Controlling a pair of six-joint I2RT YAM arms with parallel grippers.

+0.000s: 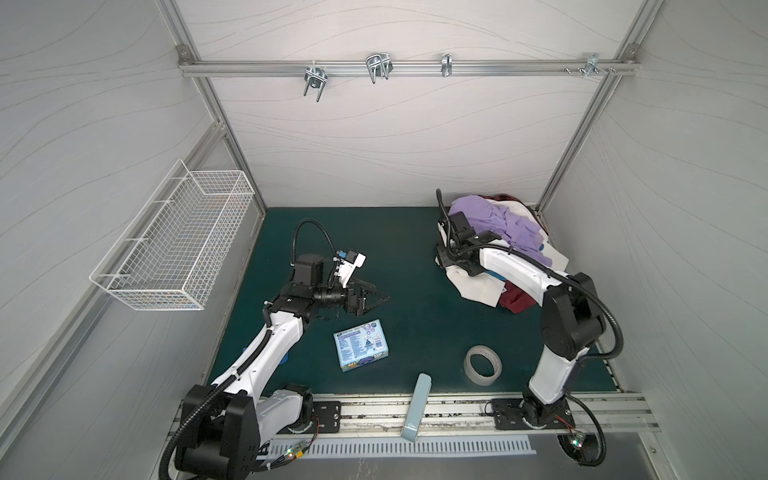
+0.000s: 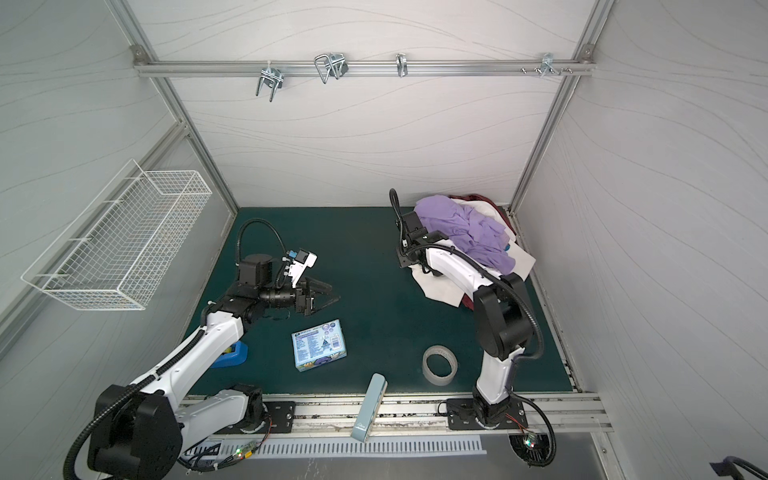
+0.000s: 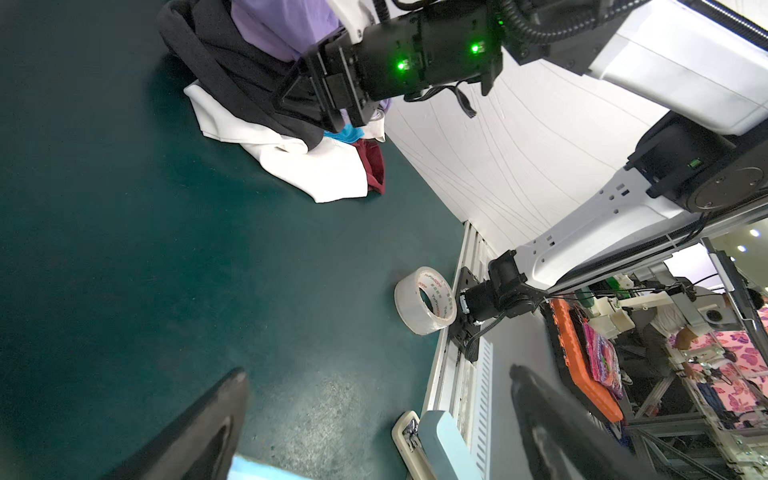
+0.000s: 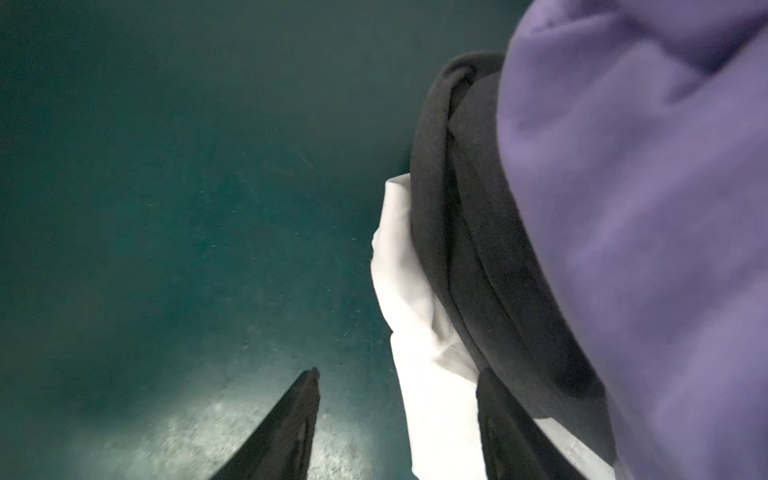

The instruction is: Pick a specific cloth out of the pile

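While the cloth (image 4: 478, 249) is lying wedged at the left edge of the pile (image 1: 511, 232), under the lilac garment (image 4: 644, 208) and over the white cloth (image 4: 415, 311), nothing is being lifted: the picking is barely beginning. The right end effector (image 4: 399, 370) is sitting at that edge, jaws standing apart (white hem, not charcoal, is showing in the gap), so grasp and pull-out are remaining. The lilac garment is weighing on top and is likely to drag along. The left end effector (image 3: 379, 370) is hovering, jaws apart, over the bare counter (image 1: 415, 257), well apart from the pile; a tape roll (image 1: 483, 365) and a blue box (image 1: 360, 345) are lying nearer.
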